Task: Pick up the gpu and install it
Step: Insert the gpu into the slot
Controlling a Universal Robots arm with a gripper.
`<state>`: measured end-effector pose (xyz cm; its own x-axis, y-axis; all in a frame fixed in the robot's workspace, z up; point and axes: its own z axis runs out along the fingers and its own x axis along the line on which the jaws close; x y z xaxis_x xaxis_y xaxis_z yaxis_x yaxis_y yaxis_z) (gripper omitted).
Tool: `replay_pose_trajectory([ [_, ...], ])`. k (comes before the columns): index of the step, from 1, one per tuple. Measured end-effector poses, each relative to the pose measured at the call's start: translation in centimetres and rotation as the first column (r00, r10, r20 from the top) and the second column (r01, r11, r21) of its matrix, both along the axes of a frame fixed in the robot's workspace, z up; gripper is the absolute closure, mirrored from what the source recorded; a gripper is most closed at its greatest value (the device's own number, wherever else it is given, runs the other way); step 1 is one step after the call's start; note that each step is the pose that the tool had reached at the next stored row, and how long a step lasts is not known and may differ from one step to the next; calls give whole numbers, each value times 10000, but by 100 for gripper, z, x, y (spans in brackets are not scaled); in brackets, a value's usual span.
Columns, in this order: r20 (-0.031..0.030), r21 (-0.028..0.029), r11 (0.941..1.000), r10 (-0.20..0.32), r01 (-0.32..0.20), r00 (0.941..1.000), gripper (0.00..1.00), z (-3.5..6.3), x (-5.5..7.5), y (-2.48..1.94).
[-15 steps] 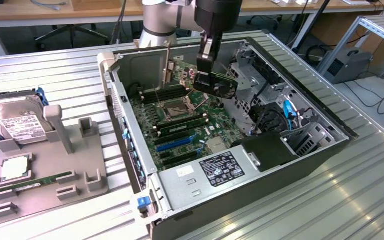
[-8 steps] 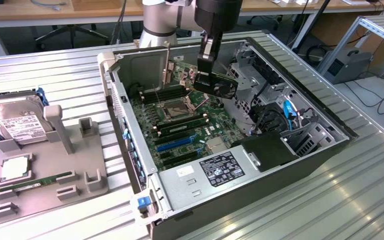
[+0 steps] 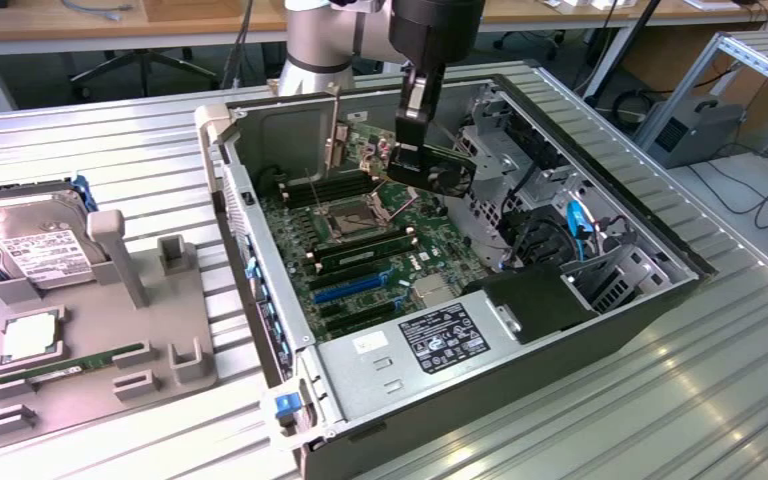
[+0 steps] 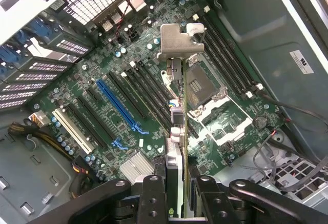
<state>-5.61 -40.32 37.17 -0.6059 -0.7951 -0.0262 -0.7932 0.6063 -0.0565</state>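
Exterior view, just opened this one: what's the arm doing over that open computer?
The robot arm's hand grips the gpu and holds it in the air inside the open computer case, above the motherboard. The card is not seated in any slot. A hard drive sits in the grey holder at the exterior view's left.

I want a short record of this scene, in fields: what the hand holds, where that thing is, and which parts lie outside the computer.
hand: the hand is shut on the gpu
gpu place: in the air over the motherboard, inside the open computer case
gpu state: not seated in any slot
blue slot: the blue slot is empty
outside the case: hard drive and RAM stick on the grey holder, at the exterior view's left
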Motion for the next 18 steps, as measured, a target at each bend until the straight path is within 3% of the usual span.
replay_pose_trajectory([
  [18, 0, 0, 9998, 202, -202, 9998, 73, 0, 0, 0],
])
